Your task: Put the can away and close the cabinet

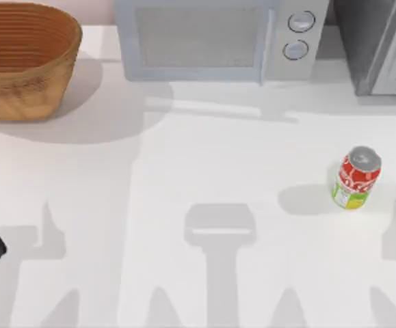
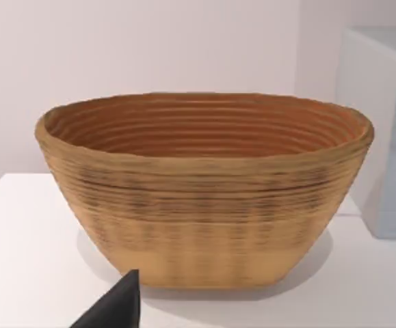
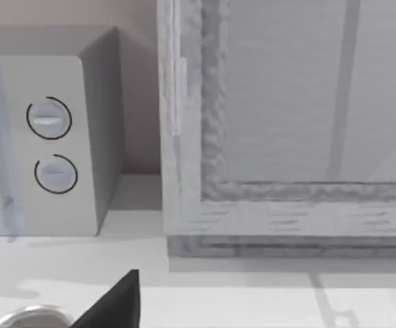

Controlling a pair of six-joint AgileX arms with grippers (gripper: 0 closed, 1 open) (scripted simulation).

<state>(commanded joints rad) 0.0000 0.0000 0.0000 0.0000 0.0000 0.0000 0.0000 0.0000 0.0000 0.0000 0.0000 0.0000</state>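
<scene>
Bright, even light; soft grey shadows on the white table (image 1: 184, 171), slight blur.

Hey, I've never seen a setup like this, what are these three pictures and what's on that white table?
It is a simulated two-armed AgileX robot at a white table. One camera looks down from above; the other two ride on the wrists. From above you see a woven brown basket at the back left, a pale grey microwave with two round knobs, a large grey cabinet at the back right, and a small red soda can standing upright on the right. Nothing is held.
</scene>
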